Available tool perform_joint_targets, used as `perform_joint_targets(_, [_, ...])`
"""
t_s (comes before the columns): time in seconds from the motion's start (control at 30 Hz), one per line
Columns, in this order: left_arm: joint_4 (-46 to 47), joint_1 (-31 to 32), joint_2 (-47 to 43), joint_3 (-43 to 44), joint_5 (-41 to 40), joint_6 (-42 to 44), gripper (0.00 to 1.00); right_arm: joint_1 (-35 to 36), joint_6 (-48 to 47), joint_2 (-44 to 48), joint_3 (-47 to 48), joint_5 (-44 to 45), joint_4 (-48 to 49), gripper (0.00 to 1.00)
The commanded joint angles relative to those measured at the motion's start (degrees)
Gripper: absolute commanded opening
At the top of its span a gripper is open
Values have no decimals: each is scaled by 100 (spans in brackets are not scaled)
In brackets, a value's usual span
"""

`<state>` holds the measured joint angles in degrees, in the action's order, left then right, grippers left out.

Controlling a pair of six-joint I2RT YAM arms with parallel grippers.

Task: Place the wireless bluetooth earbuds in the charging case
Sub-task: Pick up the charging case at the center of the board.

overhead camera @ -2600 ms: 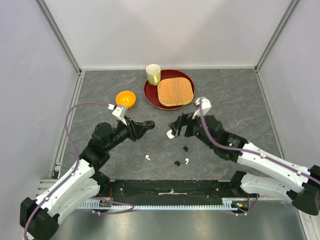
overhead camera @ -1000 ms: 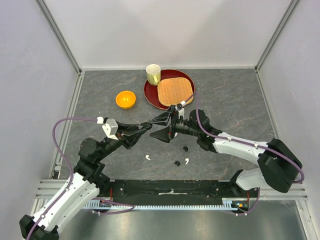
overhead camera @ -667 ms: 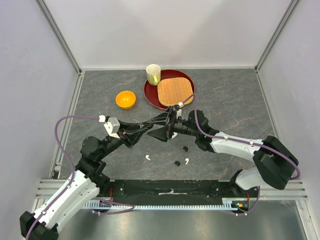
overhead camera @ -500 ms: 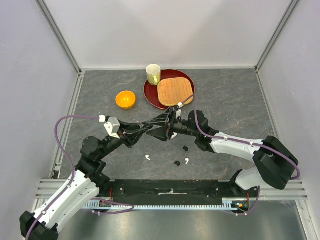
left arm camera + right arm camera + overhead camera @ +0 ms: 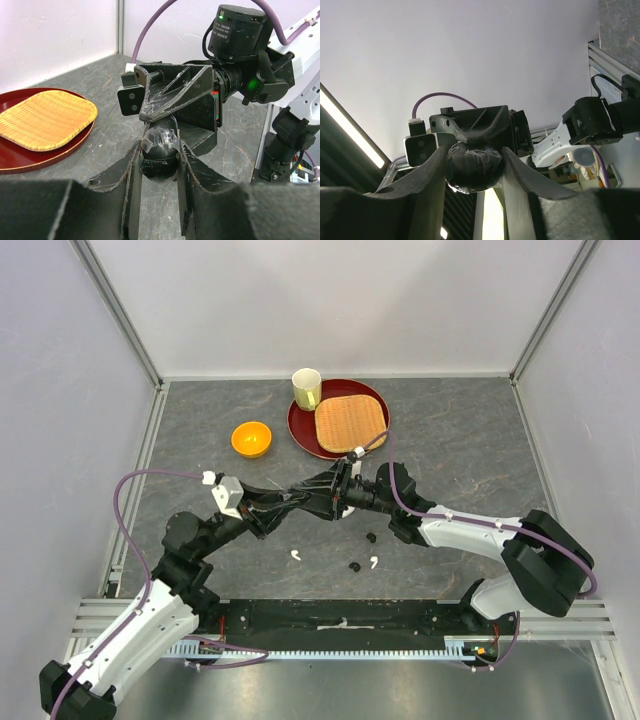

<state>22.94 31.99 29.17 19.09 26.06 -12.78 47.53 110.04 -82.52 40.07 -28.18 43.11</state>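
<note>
Left gripper [image 5: 159, 167] was clamped almost fully shut on a black, glossy, rounded case [image 5: 160, 142], judged to be the charging case, and held it clear of the table [image 5: 450, 440] at mid-frame in the top view. Right gripper [image 5: 474, 167] met it head-on, part-open, with its fingers apparently touching both flanks of the same case; firmness of that hold could not be judged. The lid seam was not visible, so open or closed is unknown. All four buds lay loose on the table below centre: white [image 5: 298, 556], black [image 5: 371, 537], black [image 5: 354, 566], white [image 5: 374, 562]. None was in the case.

Risks: two arms were on one small, slick, curved item, so any unmatched motion could twist it out of either grip. If the left lets go before the right holds firmly, the case drops, possibly onto the buds and scattering them. Fingertips crowd together and could collide. Fingers across the lid would block its opening.
</note>
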Motion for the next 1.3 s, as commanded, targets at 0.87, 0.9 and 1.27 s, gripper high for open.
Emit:
perform_joint_targets(0.87, [1010,36,274,-230,-470,-1192,52,28,-44,360,-140,120,382,0])
perform_joint_targets(0.9, [1133,44,274,-309,-479,-1244,53,28,-44,351,-132,112,373,0])
perform_joint_targets(1.27, [1792,62,396,-424,-506,-1052,53,55,167,219,-131,94,706,0])
